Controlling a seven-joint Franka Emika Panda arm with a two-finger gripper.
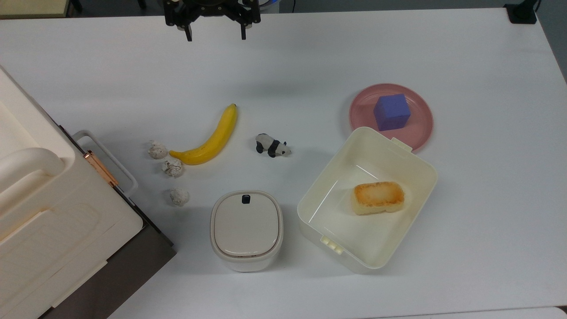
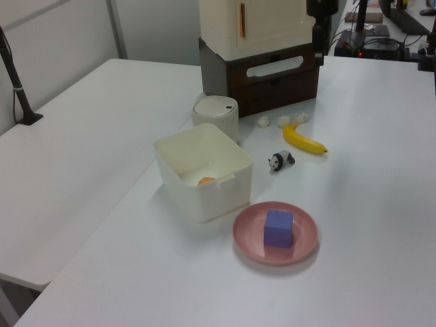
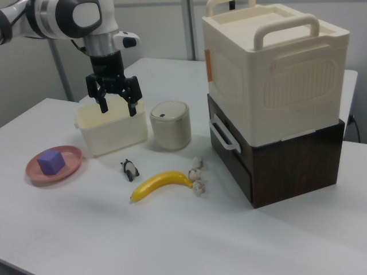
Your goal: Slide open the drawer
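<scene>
The drawer [image 3: 275, 166] is a dark brown box with a white loop handle [image 3: 223, 134] on its front, and it looks pushed in. A large cream case [image 3: 269, 69] with a carry handle sits on top of it. In the top view the drawer [image 1: 128, 270] lies at the lower left, its handle [image 1: 110, 161] facing the table's middle. In the left view the drawer [image 2: 272, 85] stands at the far end. My gripper [image 1: 215, 37] hangs open and holds nothing at the table's far edge, well away from the handle. It also appears in the right view as the gripper [image 3: 118, 110], raised above the table.
A banana [image 1: 210, 137], a toy panda [image 1: 271, 146] and three crumpled white lumps [image 1: 172, 167] lie between gripper and drawer. A lidded cream bin [image 1: 246, 228] stands at the top view's lower middle; an open cream container [image 1: 416, 177] holding bread [image 1: 377, 197] and a pink plate [image 1: 421, 128] with a purple cube [image 1: 391, 111] stand on the top view's right.
</scene>
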